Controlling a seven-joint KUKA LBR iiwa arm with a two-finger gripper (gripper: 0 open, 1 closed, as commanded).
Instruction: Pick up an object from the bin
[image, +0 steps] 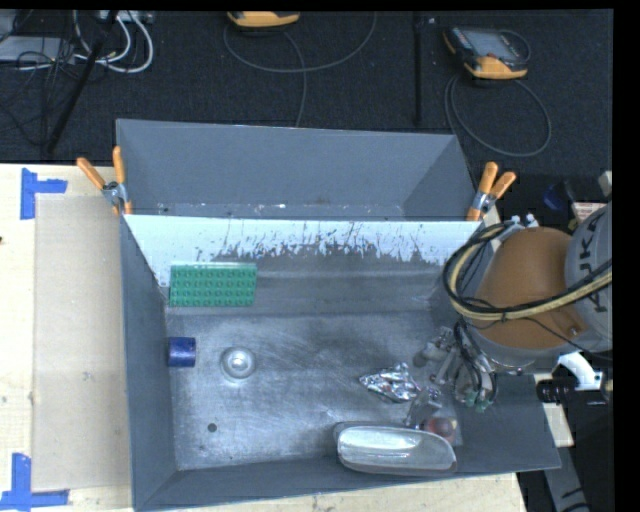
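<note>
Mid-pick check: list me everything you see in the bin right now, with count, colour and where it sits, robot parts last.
bin: one, grey metal, middle of the view
studded plate: one, green, flat, back left of the floor
small block: one, blue, left side, in front of the plate
round cap-like thing: one, silver-grey, just right of the block
crumpled foil: one, silver, right of centre, beside the gripper
oblong smooth thing: one, silver-grey, at the front wall, right of centre
small reddish thing: one, front right, close under the gripper; kind unclear
arm: one, orange-brown cover with looped cables, right
gripper: one, dark, low over the front right floor
</note>
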